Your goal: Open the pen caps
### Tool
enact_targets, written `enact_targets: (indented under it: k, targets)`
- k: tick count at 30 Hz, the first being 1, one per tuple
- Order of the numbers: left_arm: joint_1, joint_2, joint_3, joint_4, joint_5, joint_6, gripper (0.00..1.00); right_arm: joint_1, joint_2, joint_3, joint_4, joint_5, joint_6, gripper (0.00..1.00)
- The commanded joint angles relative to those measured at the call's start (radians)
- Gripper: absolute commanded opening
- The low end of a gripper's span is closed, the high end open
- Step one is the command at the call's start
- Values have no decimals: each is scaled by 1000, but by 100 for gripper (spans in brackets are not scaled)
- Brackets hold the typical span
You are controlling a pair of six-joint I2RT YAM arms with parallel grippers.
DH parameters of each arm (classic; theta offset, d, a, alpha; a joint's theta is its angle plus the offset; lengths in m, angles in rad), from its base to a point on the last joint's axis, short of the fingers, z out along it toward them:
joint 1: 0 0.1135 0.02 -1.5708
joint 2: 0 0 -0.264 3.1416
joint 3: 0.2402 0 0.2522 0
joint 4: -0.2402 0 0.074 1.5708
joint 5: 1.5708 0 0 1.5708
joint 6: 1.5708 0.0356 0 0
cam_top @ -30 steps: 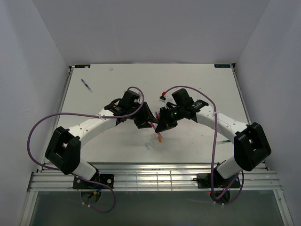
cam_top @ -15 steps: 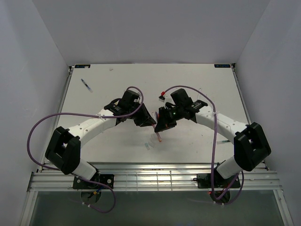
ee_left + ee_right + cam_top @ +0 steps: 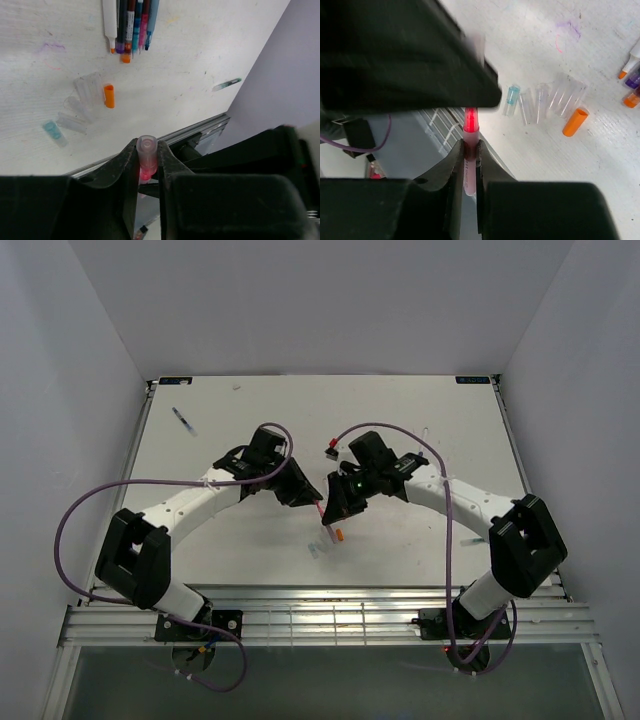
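1. Left wrist view: the left gripper [image 3: 147, 152] is clenched on a pink cap [image 3: 147, 145]. The cap stands end-on between the jaws, raised well above the counter [image 3: 190, 60].
2. Right wrist view: the right gripper [image 3: 470, 150] is clamped on the pen [image 3: 471, 121] that belongs to this cap. The barrel sits between the jaws. Its red section runs up out of them and passes under the body of the left gripper.
3. Reason for the hold: one gripper fixes the barrel and the other fixes the cap, both in line with the pen's axis. A straight pull apart should then separate the two. The frames do not show whether the cap is already free of the pen.
4. Reason for the height: holding the pen in the air likely keeps the pull clear of the items lying below.
5. Items below: an orange cap [image 3: 109, 96] and several clear caps [image 3: 86, 92] lie loose on the counter, so part of the task appears done. A row of pens [image 3: 129, 25] lies just beyond them, tips toward the caps.
6. Change since one second ago, top external view: both grippers, with the pen between them, have shifted left. The right arm's elbow has drawn inward.
7. Unchanged: the loose caps and the lone pen [image 3: 183, 420] near the far left corner lie where they were.
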Motion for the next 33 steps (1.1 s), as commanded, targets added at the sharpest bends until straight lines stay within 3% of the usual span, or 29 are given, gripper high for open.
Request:
enact_targets:
  k: [1, 6, 11, 14, 24, 33]
  targets:
    - [98, -25, 21, 18, 66, -87, 0, 61, -55, -26, -75, 85, -60, 8]
    - [192, 57, 165, -90, 67, -66, 0, 165, -130, -87, -176, 338, -115, 8]
    - [207, 100, 209, -47, 103, -12, 0, 168, -156, -101, -158, 320, -107, 8]
    - [198, 58, 138, -41, 98, 19, 0, 155, -119, -37, -165, 317, -113, 8]
    - [151, -124, -235, -39, 95, 46, 0, -169, 114, 127, -167, 231, -204, 8]
    - [88, -31, -265, 37, 126, 54, 0, -244, 378, 358, -204, 263, -225, 8]
